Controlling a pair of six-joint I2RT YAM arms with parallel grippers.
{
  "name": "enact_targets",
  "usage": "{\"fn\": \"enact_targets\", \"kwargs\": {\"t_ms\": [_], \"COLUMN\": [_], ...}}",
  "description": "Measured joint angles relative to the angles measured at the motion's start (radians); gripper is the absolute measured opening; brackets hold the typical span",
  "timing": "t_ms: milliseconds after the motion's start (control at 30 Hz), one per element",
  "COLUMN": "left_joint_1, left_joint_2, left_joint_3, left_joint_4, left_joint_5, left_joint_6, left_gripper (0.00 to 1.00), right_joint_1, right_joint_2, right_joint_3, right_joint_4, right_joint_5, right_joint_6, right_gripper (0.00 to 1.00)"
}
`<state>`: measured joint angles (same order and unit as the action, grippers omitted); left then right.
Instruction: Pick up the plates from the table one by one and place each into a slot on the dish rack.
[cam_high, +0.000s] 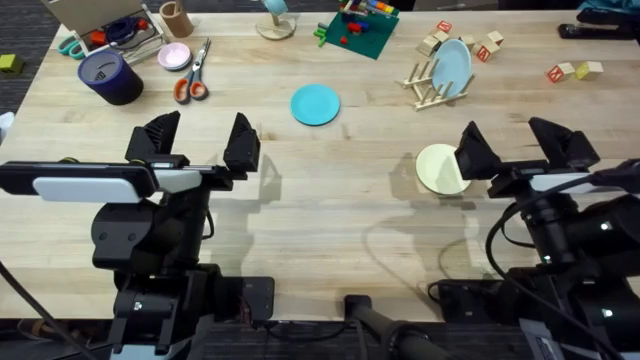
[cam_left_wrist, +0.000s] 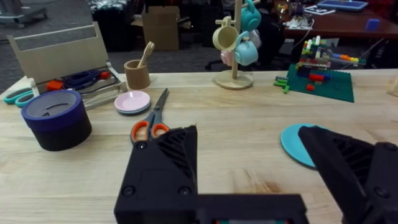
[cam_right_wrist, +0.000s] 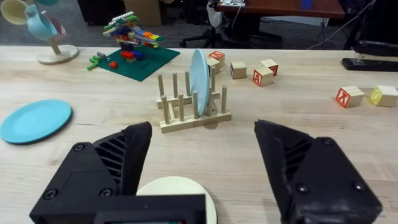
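Observation:
A turquoise plate (cam_high: 315, 104) lies flat on the wooden table (cam_high: 330, 220), mid-back; it also shows in the left wrist view (cam_left_wrist: 297, 144) and right wrist view (cam_right_wrist: 35, 121). A cream plate (cam_high: 440, 168) lies flat just left of my right gripper (cam_high: 514, 146), and shows between its fingers (cam_right_wrist: 179, 188). The dish rack (cam_high: 435, 88) stands at the back right with a pale blue plate (cam_high: 452, 66) upright in a slot (cam_right_wrist: 199, 81). My right gripper (cam_right_wrist: 202, 171) is open above the cream plate's edge. My left gripper (cam_high: 200, 142) is open over bare table, empty (cam_left_wrist: 249, 168).
Scissors (cam_high: 191, 82), a pink dish (cam_high: 175, 56) and a dark blue round tin (cam_high: 110, 77) sit at the back left. A green toy-block board (cam_high: 357, 33) and mug stand (cam_high: 276, 20) are at the back. Lettered wooden blocks (cam_high: 574, 71) lie right of the rack.

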<state>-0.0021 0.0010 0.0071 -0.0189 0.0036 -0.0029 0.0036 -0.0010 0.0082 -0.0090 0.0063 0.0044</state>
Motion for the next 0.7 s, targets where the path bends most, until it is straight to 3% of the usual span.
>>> {"fn": "enact_targets", "kwargs": {"t_ms": [500, 700], "left_joint_1": [0.000, 0.000], "left_joint_2": [0.000, 0.000], "left_joint_3": [0.000, 0.041], "left_joint_4": [0.015, -0.108], "left_joint_5": [0.003, 0.004], "left_joint_6": [-0.001, -0.041], "left_gripper": [0.993, 0.994], "right_joint_1": [0.000, 0.000], "right_joint_2": [0.000, 0.001], "right_joint_3": [0.000, 0.026], "right_joint_4": [0.004, 0.021], "right_joint_5": [0.000, 0.000], "right_joint_6": [0.000, 0.000], "right_gripper": [0.995, 0.995]}}
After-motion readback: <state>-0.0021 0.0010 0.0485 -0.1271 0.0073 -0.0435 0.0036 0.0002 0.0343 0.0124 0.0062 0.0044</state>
